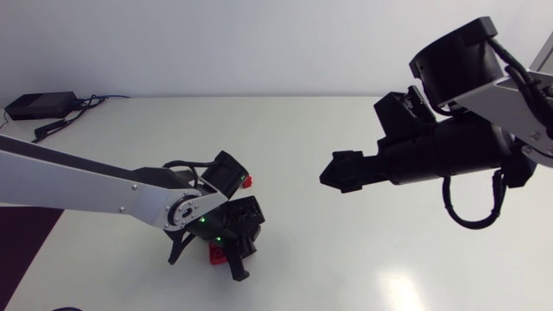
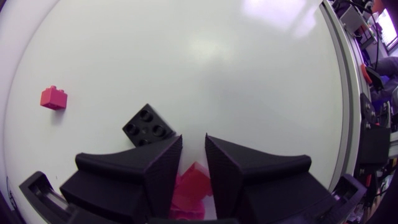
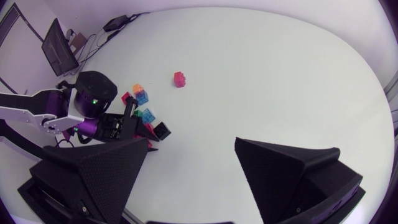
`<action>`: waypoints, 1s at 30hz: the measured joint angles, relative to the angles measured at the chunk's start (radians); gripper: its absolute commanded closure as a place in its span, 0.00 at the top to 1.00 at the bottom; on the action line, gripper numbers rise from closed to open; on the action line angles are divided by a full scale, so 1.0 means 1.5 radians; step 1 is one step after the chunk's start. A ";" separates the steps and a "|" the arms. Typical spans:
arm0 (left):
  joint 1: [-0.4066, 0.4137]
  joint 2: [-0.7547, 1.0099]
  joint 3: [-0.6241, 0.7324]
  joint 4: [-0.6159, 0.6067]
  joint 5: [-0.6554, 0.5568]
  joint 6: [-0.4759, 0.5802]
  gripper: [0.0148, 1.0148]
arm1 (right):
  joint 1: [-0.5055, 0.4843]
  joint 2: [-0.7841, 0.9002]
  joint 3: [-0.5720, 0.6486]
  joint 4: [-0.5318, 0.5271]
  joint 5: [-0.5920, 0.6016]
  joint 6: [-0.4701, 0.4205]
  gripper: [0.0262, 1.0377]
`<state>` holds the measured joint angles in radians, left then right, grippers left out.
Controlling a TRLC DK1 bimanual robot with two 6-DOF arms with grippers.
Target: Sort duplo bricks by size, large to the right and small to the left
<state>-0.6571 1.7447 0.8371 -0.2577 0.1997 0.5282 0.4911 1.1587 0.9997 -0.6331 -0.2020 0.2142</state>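
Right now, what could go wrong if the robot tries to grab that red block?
The black brick sits right beside the left hand, so it might get knocked away. The red brick under that hand looks turned at an angle, so it could slip. The other bricks crowd nearby and may get shoved.

A small red brick [image 2: 53, 98] lies alone, on its side. A black four-stud brick [image 2: 148, 126] lies flat beside a cluster of red and blue bricks [image 3: 148, 116].

Bright overhead glare on the white table [image 2: 261, 74]; fisheye-bent edges, soft shadows.
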 measured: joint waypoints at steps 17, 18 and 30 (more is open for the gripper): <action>0.115 0.012 0.086 -0.011 -0.032 -0.017 0.27 | 0.000 -0.007 -0.003 -0.001 0.000 0.000 0.96; 0.110 -0.010 0.082 -0.020 -0.032 -0.017 0.27 | 0.000 -0.010 -0.004 -0.001 0.000 0.000 0.96; -0.017 -0.181 -0.021 -0.088 -0.032 -0.069 0.27 | 0.000 -0.039 -0.015 -0.009 0.000 0.003 0.96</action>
<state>-0.6819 1.4727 0.8062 -0.3897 0.1524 0.4240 0.4911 1.1007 0.9771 -0.6464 -0.2024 0.2192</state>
